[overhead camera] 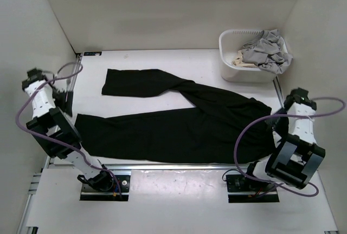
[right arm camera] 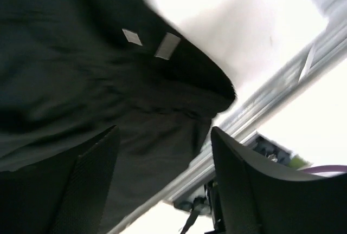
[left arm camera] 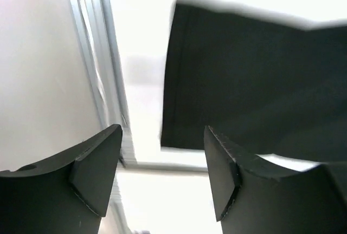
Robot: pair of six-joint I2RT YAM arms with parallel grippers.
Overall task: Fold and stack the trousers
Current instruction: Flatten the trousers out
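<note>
Because the black trousers (overhead camera: 179, 120) lie flat on the table (overhead camera: 162, 60) with legs splayed leftward, a shallow pinch could lift one layer only, skewing the fold. The left gripper (left arm camera: 162, 131) gapes above the near cuff (left arm camera: 176, 82) and the right gripper (right arm camera: 164, 131) above the waistband (right arm camera: 206, 93), neither holding cloth.

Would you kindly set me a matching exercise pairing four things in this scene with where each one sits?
Things:
1. black fabric trousers
2. white plastic laundry basket
3. crumpled grey cloth garment
4. left pincer

Places:
A. heaped inside the basket
B. open, over a trouser-leg hem at the left of the white table
C. standing in the table's far right corner
D. spread flat across the table's middle

Pairs: 1-D, 2-C, 3-A, 4-B.
</note>
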